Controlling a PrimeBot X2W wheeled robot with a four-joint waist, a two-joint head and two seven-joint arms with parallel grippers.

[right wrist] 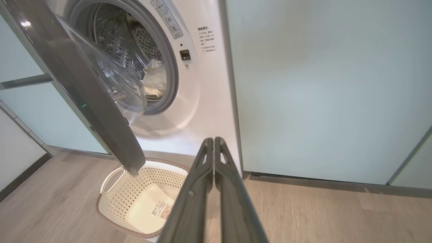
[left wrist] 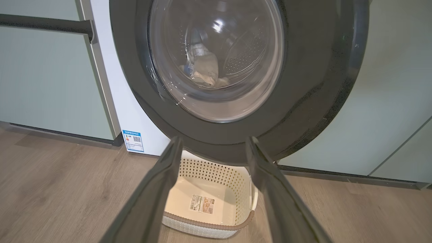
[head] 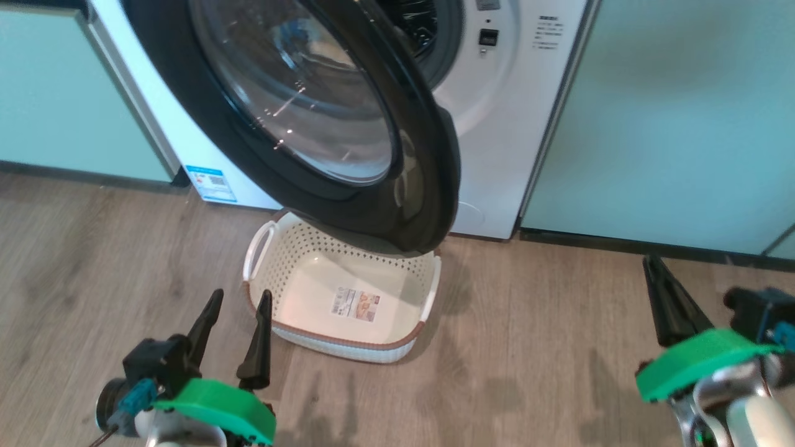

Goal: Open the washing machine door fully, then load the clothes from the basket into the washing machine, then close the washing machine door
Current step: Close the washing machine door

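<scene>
- The basket is empty, clothes in the drum: I'm on the last step, shutting the washing machine door.
- It hangs half-open above the basket; next needs a push on its outer face.
- My right gripper is pinched closed, empty, well right of it; left gripper spread wide, empty, below it, beside the basket.

Left claw spread wide; right claw pressed together, empty.

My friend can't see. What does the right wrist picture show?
The washing machine door hangs partly open, with pale clothes inside the drum. The basket sits empty on the floor below, and the right pincer is shut.
</scene>
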